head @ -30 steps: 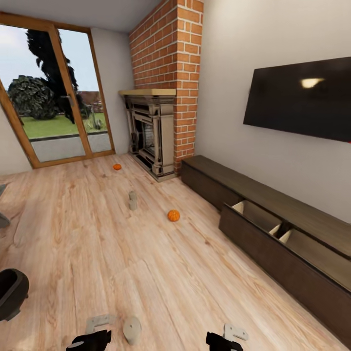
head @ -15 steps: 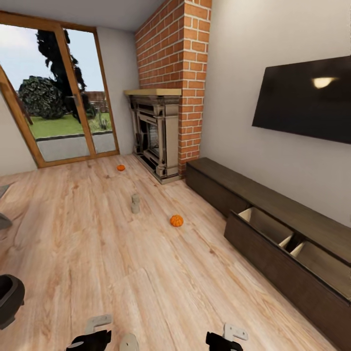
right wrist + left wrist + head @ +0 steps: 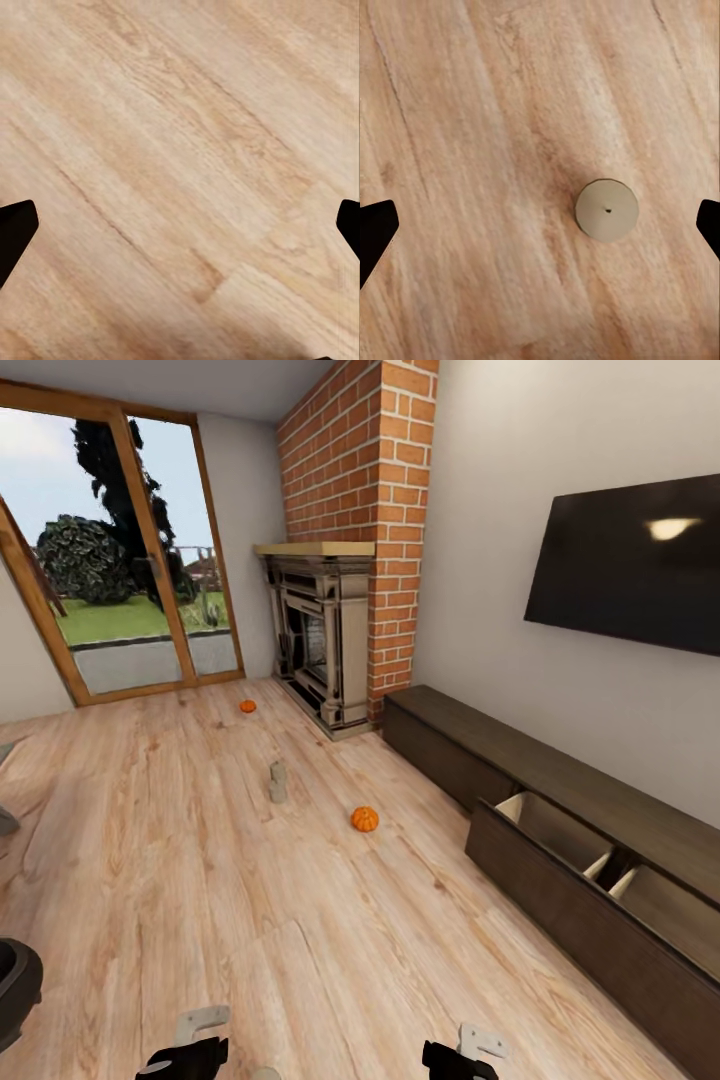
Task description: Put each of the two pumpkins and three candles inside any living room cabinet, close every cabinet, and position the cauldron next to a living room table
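Both grippers, left (image 3: 185, 1057) and right (image 3: 455, 1060), hang empty with fingers spread; best to stop short of the pumpkin (image 3: 365, 819) near the cabinet (image 3: 560, 900), whose drawer gapes.

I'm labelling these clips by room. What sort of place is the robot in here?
Most likely a living room: a brick fireplace, a wall-mounted TV above a long low dark wood cabinet with open drawers, and a glass patio door to a garden.
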### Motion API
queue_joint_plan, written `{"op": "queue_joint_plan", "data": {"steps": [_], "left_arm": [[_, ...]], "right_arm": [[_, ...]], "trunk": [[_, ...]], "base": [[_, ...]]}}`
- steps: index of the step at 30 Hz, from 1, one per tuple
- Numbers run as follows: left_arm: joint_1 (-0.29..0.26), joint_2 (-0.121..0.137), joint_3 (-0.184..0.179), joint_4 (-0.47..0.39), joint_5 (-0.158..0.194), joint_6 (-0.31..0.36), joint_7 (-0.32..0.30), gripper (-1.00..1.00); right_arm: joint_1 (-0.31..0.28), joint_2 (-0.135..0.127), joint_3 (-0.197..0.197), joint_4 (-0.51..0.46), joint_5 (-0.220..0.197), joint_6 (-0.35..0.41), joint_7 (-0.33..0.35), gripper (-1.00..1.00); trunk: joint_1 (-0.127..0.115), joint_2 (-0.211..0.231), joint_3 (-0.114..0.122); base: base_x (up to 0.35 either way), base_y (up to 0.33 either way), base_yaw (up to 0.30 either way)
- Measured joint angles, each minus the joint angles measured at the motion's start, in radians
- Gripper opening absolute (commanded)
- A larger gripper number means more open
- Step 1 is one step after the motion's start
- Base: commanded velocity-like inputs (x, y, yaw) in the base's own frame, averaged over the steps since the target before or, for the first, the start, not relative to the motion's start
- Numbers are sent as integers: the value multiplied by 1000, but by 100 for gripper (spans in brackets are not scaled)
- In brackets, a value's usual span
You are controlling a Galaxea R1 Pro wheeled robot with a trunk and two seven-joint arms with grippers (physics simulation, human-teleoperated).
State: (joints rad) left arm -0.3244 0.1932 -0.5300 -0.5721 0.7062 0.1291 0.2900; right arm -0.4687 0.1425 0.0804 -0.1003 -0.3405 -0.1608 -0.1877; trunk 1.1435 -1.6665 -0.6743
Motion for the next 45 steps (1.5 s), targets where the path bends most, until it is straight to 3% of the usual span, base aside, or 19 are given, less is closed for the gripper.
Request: {"op": "queue_joint_plan", "data": {"steps": [15,26,31,45], "left_arm": [[0,0,0,0,0,-4,0,100],[0,-1,-1,0,0,-4,0,100],[0,-2,-27,0,-1,-4,0,100],[0,-5,-38,1,5,-58,0,100]], "right_arm": [[0,0,0,0,0,-1,0,100],[0,0,0,0,0,-1,0,100],[0,0,0,0,0,-1,0,100],[0,-2,0,0,1,-5,2,100]], "trunk": [[0,0,0],[0,0,0],[0,0,0],[46,-84,-38]], "base": [[179,-51,0],[25,17,0],[0,1,0],[0,0,0]]}}
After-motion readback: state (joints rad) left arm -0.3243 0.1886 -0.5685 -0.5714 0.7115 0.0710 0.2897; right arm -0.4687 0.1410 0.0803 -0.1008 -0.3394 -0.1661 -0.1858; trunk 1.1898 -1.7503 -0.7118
